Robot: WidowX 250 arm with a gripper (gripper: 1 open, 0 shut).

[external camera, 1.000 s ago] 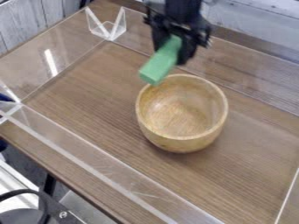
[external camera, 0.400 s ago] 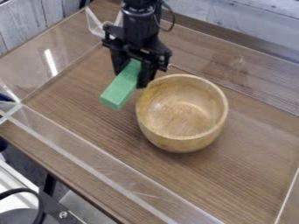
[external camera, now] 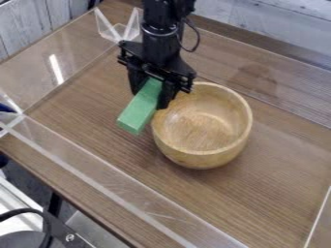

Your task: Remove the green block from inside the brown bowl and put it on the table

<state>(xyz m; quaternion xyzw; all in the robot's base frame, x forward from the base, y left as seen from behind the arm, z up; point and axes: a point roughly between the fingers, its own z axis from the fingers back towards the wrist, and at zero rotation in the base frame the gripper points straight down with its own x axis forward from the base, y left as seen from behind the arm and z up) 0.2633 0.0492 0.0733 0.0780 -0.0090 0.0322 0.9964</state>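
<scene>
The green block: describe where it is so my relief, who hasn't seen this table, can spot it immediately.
Find the brown bowl on the table. Just left of its rim, the gripper points down, clamped on the green block, which hangs tilted with its lower end near the tabletop. It is the only green thing there, flat and rectangular beside the round wooden bowl.

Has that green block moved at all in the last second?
Yes. The green block, held in the gripper, has gone from above the brown bowl's far rim down to its left side, near the table.
</scene>
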